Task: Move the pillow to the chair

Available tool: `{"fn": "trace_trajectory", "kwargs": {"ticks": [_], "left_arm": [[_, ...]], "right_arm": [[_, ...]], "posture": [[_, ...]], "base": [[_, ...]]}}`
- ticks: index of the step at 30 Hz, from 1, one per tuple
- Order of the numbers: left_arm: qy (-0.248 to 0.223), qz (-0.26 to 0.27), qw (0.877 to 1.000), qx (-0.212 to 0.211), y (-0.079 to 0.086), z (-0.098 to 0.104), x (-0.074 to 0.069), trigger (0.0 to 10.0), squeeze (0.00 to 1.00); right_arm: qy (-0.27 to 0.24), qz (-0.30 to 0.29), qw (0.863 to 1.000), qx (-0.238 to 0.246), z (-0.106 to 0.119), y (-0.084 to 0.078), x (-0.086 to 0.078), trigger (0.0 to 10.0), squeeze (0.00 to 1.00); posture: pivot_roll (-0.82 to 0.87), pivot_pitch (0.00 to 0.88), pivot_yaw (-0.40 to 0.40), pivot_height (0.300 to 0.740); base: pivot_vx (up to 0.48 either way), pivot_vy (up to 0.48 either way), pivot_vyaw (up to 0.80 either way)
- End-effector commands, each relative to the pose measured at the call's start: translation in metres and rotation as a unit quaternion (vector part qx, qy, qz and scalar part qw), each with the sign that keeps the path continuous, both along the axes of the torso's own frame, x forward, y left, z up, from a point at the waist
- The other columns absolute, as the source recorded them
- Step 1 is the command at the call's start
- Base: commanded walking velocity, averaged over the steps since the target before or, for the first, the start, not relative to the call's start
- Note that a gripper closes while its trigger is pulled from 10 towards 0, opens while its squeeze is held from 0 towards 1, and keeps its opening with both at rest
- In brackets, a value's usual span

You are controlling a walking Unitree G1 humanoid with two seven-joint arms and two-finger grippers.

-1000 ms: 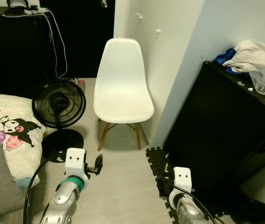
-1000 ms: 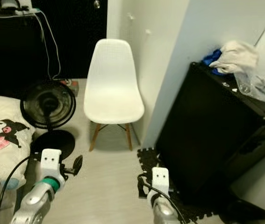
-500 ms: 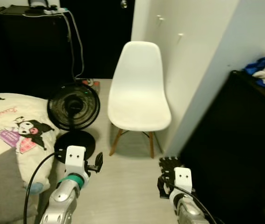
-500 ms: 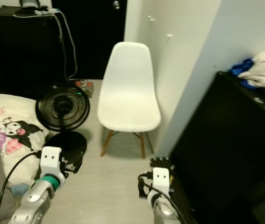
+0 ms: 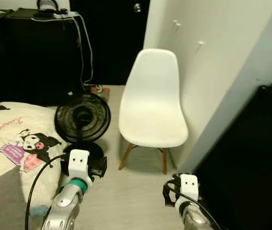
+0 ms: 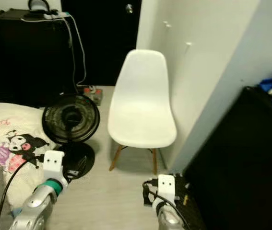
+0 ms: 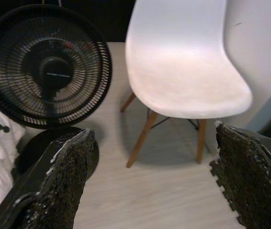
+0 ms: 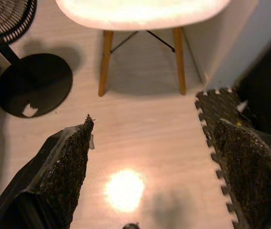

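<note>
Floor [image 8: 140,138] under chair [image 5: 153,103]; head view adds pillow [image 5: 11,139]

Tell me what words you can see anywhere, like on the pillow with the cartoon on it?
Pillow: one short word in reddish cursive above the cartoon figure, too blurred to read.
Chair: no writing that shows. Fan: a small pale line of lettering on the hub, too small to read.

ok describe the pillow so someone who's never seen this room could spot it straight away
Start at the white chair by the wall; the black floor fan stands to its left. Left of the fan lies the cream pillow, the only thing bearing a printed black-and-white cartoon character.
</note>
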State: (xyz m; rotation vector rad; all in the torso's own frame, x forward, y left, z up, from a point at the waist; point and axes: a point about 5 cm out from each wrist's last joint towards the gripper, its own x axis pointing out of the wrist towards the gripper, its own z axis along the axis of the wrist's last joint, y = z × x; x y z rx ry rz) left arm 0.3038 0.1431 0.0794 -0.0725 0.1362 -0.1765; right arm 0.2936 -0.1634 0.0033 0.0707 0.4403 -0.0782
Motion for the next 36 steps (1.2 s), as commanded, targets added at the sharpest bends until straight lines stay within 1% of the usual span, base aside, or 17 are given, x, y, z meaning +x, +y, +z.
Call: {"fn": "trace_trajectory", "kwargs": {"ticks": [1, 12, 18, 23, 32, 34, 36], "left_arm": [[0.010, -0.007, 1.000, -0.004, -0.0038, -0.0053, -0.0032, 10.0, 0.00], [0.009, -0.013, 1.000, -0.003, -0.0054, -0.0041, -0.0024, 10.0, 0.00], [0.009, -0.018, 1.000, 0.000, -0.0033, -0.0036, -0.0024, 10.0, 0.00], [0.007, -0.024, 1.000, 0.004, -0.0041, -0.0019, 0.0007, 10.0, 0.00], [0.005, -0.025, 1.000, 0.008, -0.0033, -0.0020, 0.0002, 10.0, 0.00], [0.006, -0.013, 0.999, 0.031, -0.0015, -0.0043, -0.0001, 10.0, 0.00], [0.008, -0.010, 0.999, 0.038, -0.0005, -0.0056, -0.0003, 10.0, 0.00]], "right_arm": [[0.000, -0.013, 1.000, -0.002, -0.0009, -0.0068, -0.0020, 10.0, 0.00], [0.000, -0.012, 1.000, -0.003, -0.0009, -0.0057, -0.0017, 10.0, 0.00], [-0.002, -0.014, 1.000, -0.001, -0.0007, -0.0037, -0.0016, 10.0, 0.00], [-0.001, -0.016, 1.000, 0.001, -0.0022, -0.0033, -0.0030, 10.0, 0.00], [-0.001, -0.015, 1.000, 0.000, -0.0029, -0.0025, -0.0036, 10.0, 0.00], [-0.002, -0.013, 1.000, 0.001, -0.0026, -0.0017, -0.0032, 10.0, 0.00], [-0.002, -0.012, 1.000, 0.002, -0.0026, -0.0011, -0.0032, 10.0, 0.00]], "posture": [[-0.04, 0.031, -0.013, 0.739], [-0.03, 0.033, -0.009, 0.739], [-0.03, 0.021, 0.010, 0.739], [-0.03, 0.016, 0.010, 0.739], [-0.03, 0.001, 0.011, 0.739], [-0.03, 0.000, 0.011, 0.739], [-0.03, 0.000, 0.011, 0.739]], "base": [[0.330, 0.000, 0.00], [0.321, 0.000, 0.00], [0.311, 0.000, 0.00], [0.302, 0.000, 0.00], [0.288, 0.000, 0.00], [0.000, 0.000, 0.00], [0.000, 0.000, 0.00]]}}
